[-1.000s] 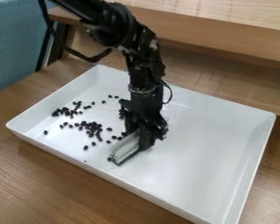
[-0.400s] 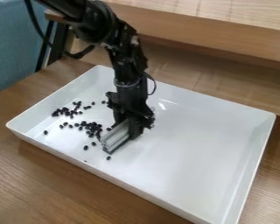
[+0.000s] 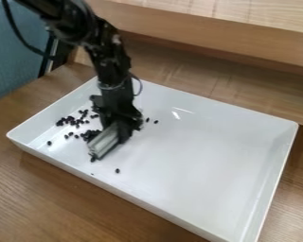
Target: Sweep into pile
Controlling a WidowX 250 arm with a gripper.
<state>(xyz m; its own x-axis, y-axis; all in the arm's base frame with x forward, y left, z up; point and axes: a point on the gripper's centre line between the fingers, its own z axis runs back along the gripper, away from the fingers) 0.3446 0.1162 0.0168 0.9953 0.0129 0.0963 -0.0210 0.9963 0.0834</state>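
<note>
Three dark beans (image 3: pixel 117 170) lie bypassed: the gripper (image 3: pixel 120 131), clamped on a pale block (image 3: pixel 103 141), has swept toward the nearest cluster (image 3: pixel 88 135), so another pass seems needed.

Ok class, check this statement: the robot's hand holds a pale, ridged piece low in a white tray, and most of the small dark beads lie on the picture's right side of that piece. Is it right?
Not quite. The camera view shows most of the small dark beads on the picture's left side of the pale, ridged piece, not its right.
</note>
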